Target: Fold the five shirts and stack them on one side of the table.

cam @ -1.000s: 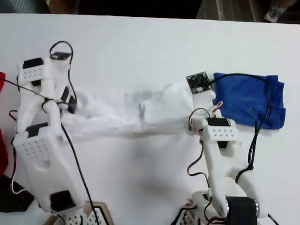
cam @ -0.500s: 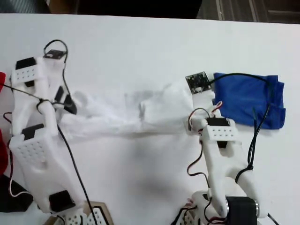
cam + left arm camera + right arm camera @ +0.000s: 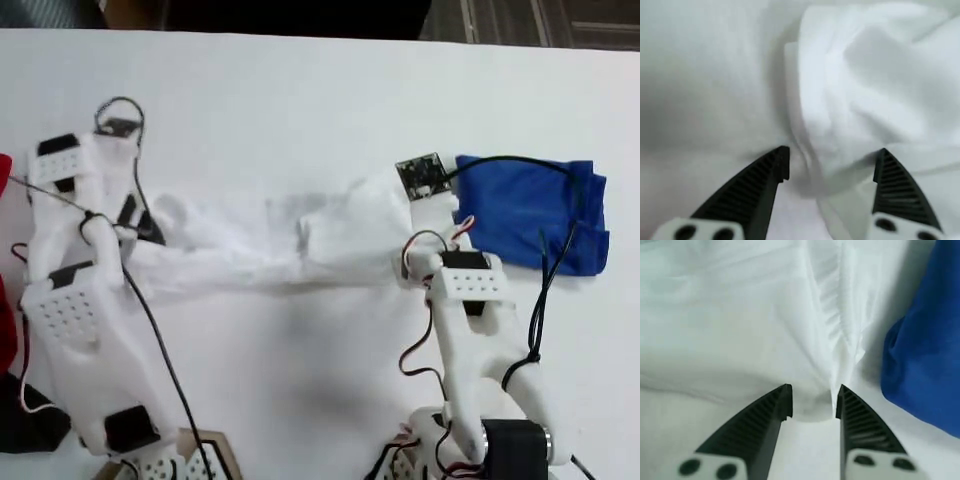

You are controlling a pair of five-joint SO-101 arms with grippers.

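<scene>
A white shirt [image 3: 260, 245] lies stretched in a crumpled band across the white table [image 3: 300, 100], between the two arms. At its left end my left gripper [image 3: 150, 228] stands open; in the left wrist view the left gripper [image 3: 834, 157] straddles a folded edge of the white shirt [image 3: 880, 75] without closing on it. At the shirt's right end my right gripper [image 3: 432, 205] stands partly open at a corner of the white shirt [image 3: 740, 315], and the right gripper [image 3: 812, 392] has the cloth lying flat between its parted jaws. A folded blue shirt [image 3: 530, 210] lies just right of it; the blue shirt [image 3: 925, 350] is close beside the fingers.
Red cloth [image 3: 5, 300] shows at the table's left edge, with a dark item [image 3: 25, 420] below it near the left arm's base. Black cables trail from both arms. The far half of the table is bare.
The left arm has shifted slightly to the left beside the shirt's end. The white shirt and the right arm have not moved.
</scene>
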